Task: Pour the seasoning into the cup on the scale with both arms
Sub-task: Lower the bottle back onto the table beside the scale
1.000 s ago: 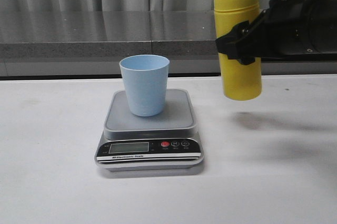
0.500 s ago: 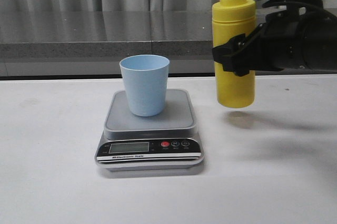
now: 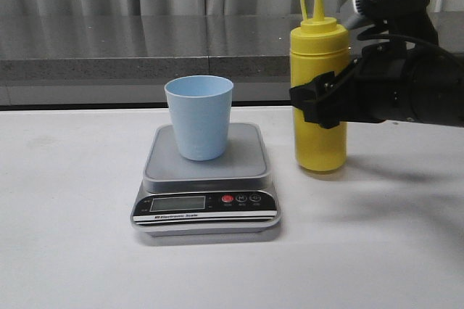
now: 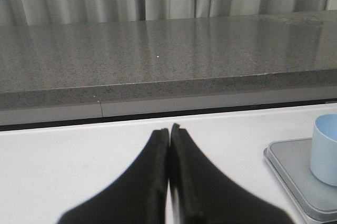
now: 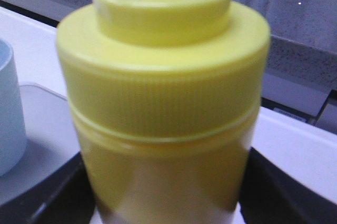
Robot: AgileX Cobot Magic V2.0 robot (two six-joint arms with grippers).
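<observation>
Front view shows our right gripper (image 3: 319, 99) hugging the seasoning (image 3: 317, 99) bottle around its middle, one black finger on each side, so the bottle stands straight up and cannot tip. The bottle's bottom looks like it sits on the white table (image 3: 72, 251), or very nearly so; we cannot tell for sure. It stands at about 3 o'clock from the cup (image 3: 199, 117), just beside the scale (image 3: 205, 182) but not on it. We think it is kept off the grey plate so that the scale weighs only the cup and what goes in. The pointed nozzle is at 12 o'clock on the bottle, and the thin cap on its little string sticks up next to it, so the nozzle looks uncapped and ready. The blue cup stands upright near the middle of the scale's plate, mouth up, which is the right way to catch what we pour. We cannot read the numbers on the little screen. In the right wrist view the yellow bottle fills almost everything, with dark fingers on both sides low down, and a bit of the cup shows at the edge. In the left wrist view our left gripper (image 4: 169, 174) has its two fingers pressed together with nothing between them. It waits off to the side, with the cup and scale near one edge of its view. Nothing has been poured yet, as far as we can see.
</observation>
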